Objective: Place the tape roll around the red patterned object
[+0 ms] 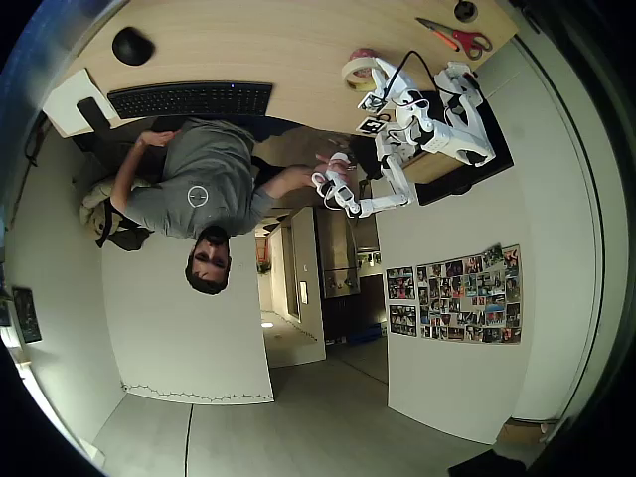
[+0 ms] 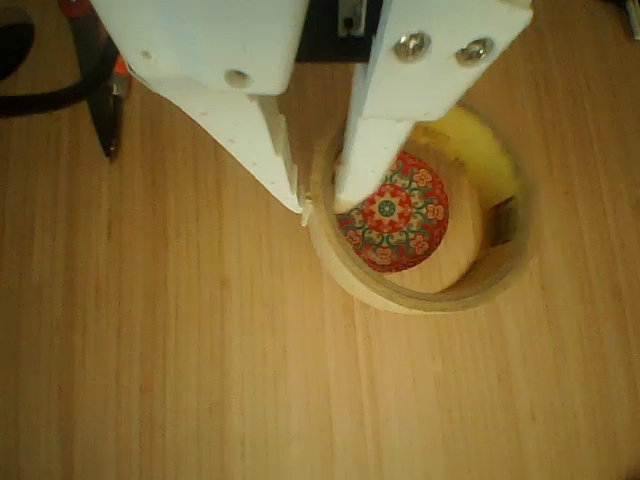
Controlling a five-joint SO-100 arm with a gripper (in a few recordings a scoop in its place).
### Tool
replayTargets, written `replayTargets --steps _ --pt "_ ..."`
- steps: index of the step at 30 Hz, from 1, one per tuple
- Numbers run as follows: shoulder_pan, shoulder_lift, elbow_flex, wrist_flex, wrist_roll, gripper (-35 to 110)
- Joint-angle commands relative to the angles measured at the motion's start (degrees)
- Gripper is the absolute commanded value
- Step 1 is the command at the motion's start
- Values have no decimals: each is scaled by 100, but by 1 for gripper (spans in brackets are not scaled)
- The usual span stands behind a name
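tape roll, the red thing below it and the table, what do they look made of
The pale cream tape roll looks like matte paper tape on a tan card-like core. The round red patterned object seems smooth, printed with an orange-and-green floral pattern; its material is unclear. The light wooden table shows straight grain, wood or laminate.

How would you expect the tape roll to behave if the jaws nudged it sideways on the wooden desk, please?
The tape roll is held in the jaws above the desk, so it would probably move with them rather than roll. It looks like a thin, hollow ring, so likely light and somewhat squeezable. The red patterned object sits on the desk below it, so a sideways push would probably move the ring out of line with it. The gripper straddles its wall.
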Motion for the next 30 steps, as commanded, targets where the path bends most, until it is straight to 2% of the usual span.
replayTargets --steps 1,9,14,22,30 --pt "-158 44 -70 44 -88 21" --pt "-211 105 -105 176 -167 28" --pt "-158 334 -448 765 -299 30" --pt "193 1670 -756 1600 -466 30" --pt "211 1758 -1494 2206 -606 29"
